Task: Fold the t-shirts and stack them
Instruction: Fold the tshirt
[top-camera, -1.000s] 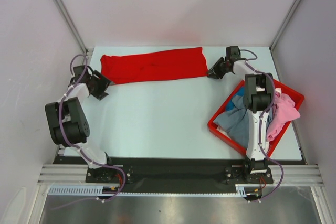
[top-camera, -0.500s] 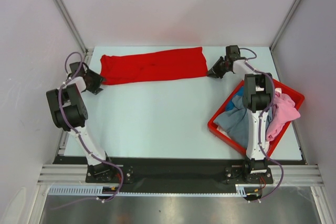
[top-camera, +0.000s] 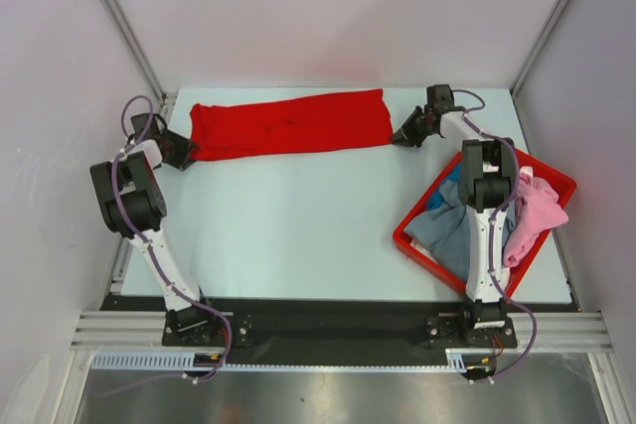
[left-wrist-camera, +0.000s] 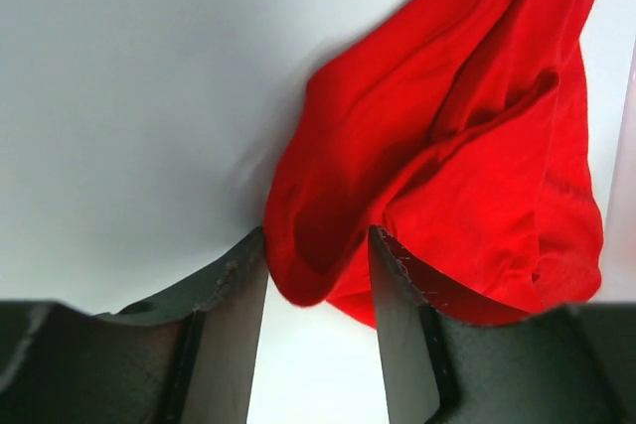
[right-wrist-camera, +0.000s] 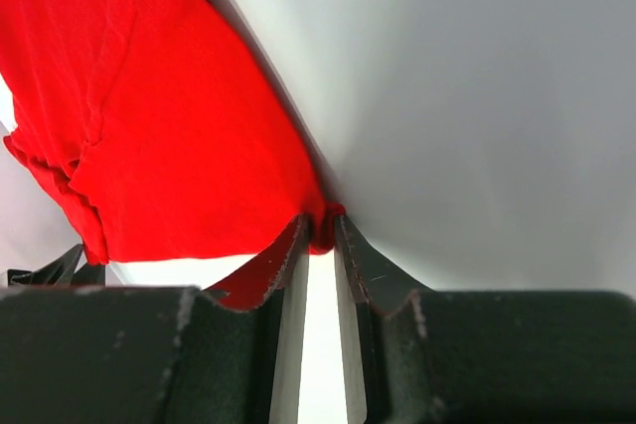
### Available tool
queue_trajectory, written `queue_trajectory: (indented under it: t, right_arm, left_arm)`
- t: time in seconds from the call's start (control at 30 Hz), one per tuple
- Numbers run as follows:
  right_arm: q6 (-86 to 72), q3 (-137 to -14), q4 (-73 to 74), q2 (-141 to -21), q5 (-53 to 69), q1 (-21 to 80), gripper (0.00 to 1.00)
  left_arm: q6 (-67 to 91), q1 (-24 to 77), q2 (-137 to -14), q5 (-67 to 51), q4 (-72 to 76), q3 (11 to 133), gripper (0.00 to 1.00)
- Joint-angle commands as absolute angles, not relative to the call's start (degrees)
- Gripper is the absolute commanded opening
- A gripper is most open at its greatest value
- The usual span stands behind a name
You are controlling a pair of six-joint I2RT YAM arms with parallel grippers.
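Note:
A bright red t-shirt (top-camera: 288, 123) lies folded into a long band across the far part of the table. At the band's left end is my left gripper (top-camera: 187, 151). Seen from the left wrist, a rounded fold of the red t-shirt (left-wrist-camera: 447, 126) sits between the tips of this open gripper (left-wrist-camera: 316, 240), whose jaws stand apart on either side of it. My right gripper (top-camera: 399, 138) is at the band's right end. The right wrist view has this gripper (right-wrist-camera: 320, 227) shut on a corner of the red t-shirt (right-wrist-camera: 169, 116).
A red plastic bin (top-camera: 556, 174) stands at the right, behind the right arm. It holds a grey-blue shirt (top-camera: 447, 225), a pink shirt (top-camera: 537, 211) and a bit of blue cloth (top-camera: 452, 174). The pale table (top-camera: 298, 215) is walled at the back and both sides.
My left arm has swung back and left to the shirt's left end, and its jaws have narrowed around the fold. The right gripper has closed on the right corner.

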State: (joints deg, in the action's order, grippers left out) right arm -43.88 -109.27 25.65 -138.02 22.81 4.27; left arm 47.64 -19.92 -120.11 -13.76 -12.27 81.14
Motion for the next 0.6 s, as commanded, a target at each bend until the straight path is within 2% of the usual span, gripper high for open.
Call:
queue_trajectory:
  t: [0.0, 0.03, 0.07, 0.13, 0.17, 0.2, 0.23, 0.3, 0.4, 0.57]
  right_arm:
    - [-42.4, -112.2, 28.5, -140.3, 21.1, 4.6, 0.22]
    - [-42.2, -112.7, 28.7, -140.6, 21.1, 4.6, 0.22]
    - [-42.0, -113.1, 29.1, -140.8, 21.2, 4.6, 0.21]
    - [-41.6, -113.6, 29.5, -140.9, 21.2, 4.7, 0.12]
    - [-41.3, -113.6, 29.7, -140.8, 21.3, 4.7, 0.08]
    - [-41.0, -113.2, 30.1, -140.5, 21.3, 4.7, 0.0]
    - [-40.3, -112.9, 30.4, -140.3, 21.3, 4.8, 0.0]
    - [-39.3, -111.5, 31.9, -139.5, 20.7, 5.1, 0.0]
    - [-37.4, -108.4, 32.9, -136.6, 20.5, 5.6, 0.0]
    - [-36.6, -96.2, 33.0, -127.4, 19.7, 7.5, 0.0]
  left_arm:
    - [48.3, -19.3, -121.1, -14.6, -12.6, 83.8, 0.5]
    - [48.3, -19.3, -121.3, -14.0, -12.4, 83.8, 0.49]
    - [48.2, -19.4, -121.5, -14.0, -12.3, 83.9, 0.42]
    - [47.9, -19.3, -122.0, -14.2, -11.9, 84.7, 0.34]
    - [47.8, -19.3, -122.9, -14.2, -11.8, 85.2, 0.25]
    - [47.6, -19.3, -123.5, -14.3, -12.0, 86.4, 0.21]
    - [47.2, -19.4, -124.1, -14.1, -12.3, 87.3, 0.11]
    - [46.5, -19.5, -125.8, -13.6, -13.1, 89.7, 0.0]
    - [46.3, -19.9, -127.5, -13.4, -13.1, 92.4, 0.0]
    - [45.4, -20.0, -130.3, -12.9, -14.1, 96.8, 0.0]
